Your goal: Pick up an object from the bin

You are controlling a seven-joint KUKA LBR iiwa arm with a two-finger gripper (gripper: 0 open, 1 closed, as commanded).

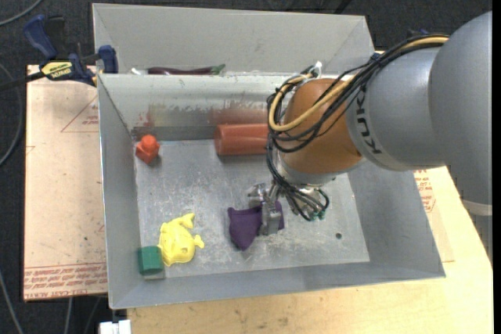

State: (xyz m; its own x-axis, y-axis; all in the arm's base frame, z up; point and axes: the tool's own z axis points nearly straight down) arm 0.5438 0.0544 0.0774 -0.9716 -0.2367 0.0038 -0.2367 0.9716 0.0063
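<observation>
Camera view: pincer (268, 217), grip I cannot tell, beside a purple wedge (243, 228) seemingly tapering toward the near wall of the bin (274, 281)

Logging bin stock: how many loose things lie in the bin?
5: orange piece back left, reddish cylinder at the back wall, purple piece mid-floor beside the gripper, yellow toy and green block front left. The arm may hide more.

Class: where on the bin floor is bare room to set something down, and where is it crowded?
Bare: floor between orange piece, red cylinder and yellow toy; also the lower-right corner. Crowded: green block beside yellow toy, and the purple piece at the gripper.
</observation>
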